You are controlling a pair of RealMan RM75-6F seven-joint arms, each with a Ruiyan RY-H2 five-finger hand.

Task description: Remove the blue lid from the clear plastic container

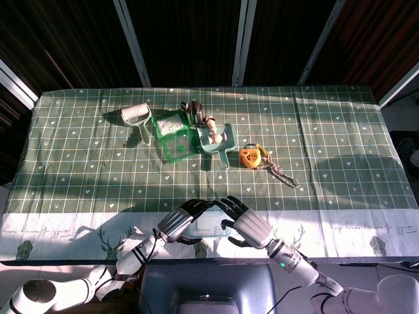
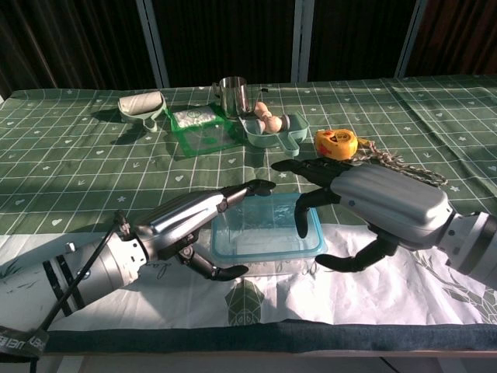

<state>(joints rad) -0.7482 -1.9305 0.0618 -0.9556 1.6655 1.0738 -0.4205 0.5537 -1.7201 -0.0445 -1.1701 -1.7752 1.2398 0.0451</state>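
Note:
The clear plastic container with its blue lid (image 2: 264,229) (image 1: 208,227) lies flat on the white strip near the table's front edge. My left hand (image 2: 182,217) (image 1: 175,224) reaches along its left side, fingers stretched over the far left corner and thumb curled by the front left corner. My right hand (image 2: 380,198) (image 1: 245,222) arches over the right side. One fingertip (image 2: 300,227) touches the lid near its right edge, and the thumb sits off the front right corner. Neither hand plainly grips the container.
At the back stand a green basket (image 2: 203,136), a metal cup (image 2: 231,95), a teal tray with eggs (image 2: 272,128) and a roll in a holder (image 2: 142,105). A yellow tape measure (image 2: 335,142) and a chain (image 2: 396,167) lie just behind my right hand.

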